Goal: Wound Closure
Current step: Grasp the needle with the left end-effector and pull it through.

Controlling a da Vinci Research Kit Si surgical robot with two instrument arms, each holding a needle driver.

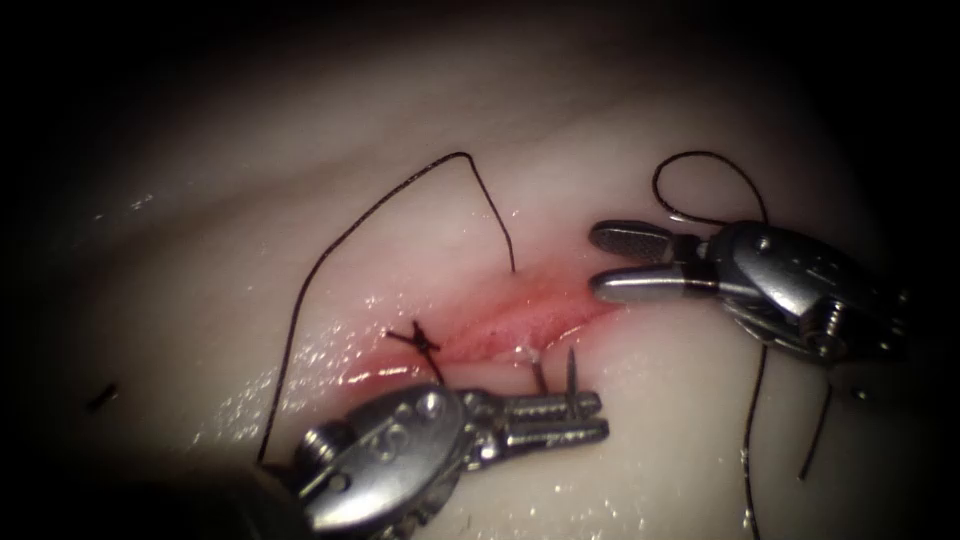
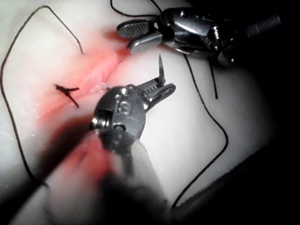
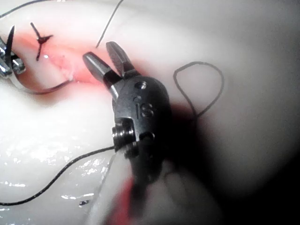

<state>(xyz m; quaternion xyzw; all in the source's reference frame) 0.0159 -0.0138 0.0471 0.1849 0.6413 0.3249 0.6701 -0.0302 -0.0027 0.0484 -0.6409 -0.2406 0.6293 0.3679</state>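
Observation:
My left tool (image 1: 598, 415) comes in from below, on the near right side of the cut (image 1: 520, 315), with its jaws shut on the curved needle (image 1: 570, 372) just behind the tip. The tip points up, free of the tissue (image 1: 680, 470). In the right wrist view the needle (image 3: 42, 89) curves from those jaws back to the cut's edge, where its rear end is still in the tissue. My right tool (image 1: 598, 262) hovers open over the cut's upper right end and holds nothing. In the left wrist view the needle (image 2: 161, 68) stands above the left jaws (image 2: 169, 88).
A tied stitch (image 1: 420, 340) with short dark ends crosses the cut's left part. Black thread (image 1: 330, 250) arcs over the tissue on the left, another loop (image 1: 700, 157) lies behind the right tool, and a strand (image 1: 815, 440) trails below it. Red fluid lines the cut.

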